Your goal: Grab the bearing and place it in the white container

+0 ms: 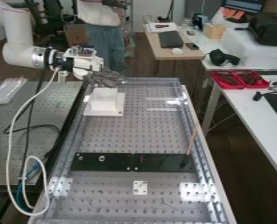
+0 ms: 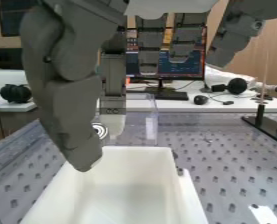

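Observation:
The hand is at the far end of the bench in the high view, just beyond and above the white container. In the wrist view the hand has its thumb and one finger pinching the ringed bearing, which the thumb partly covers. Its other fingers hang apart from the bearing. Below them, the white container stands upright with its mouth facing up; its visible inside holds nothing.
Black plates lie across the perforated bench, with small round parts on the left one and a thin upright rod at the right. A small white plate is nearer. Red trays sit on the side table.

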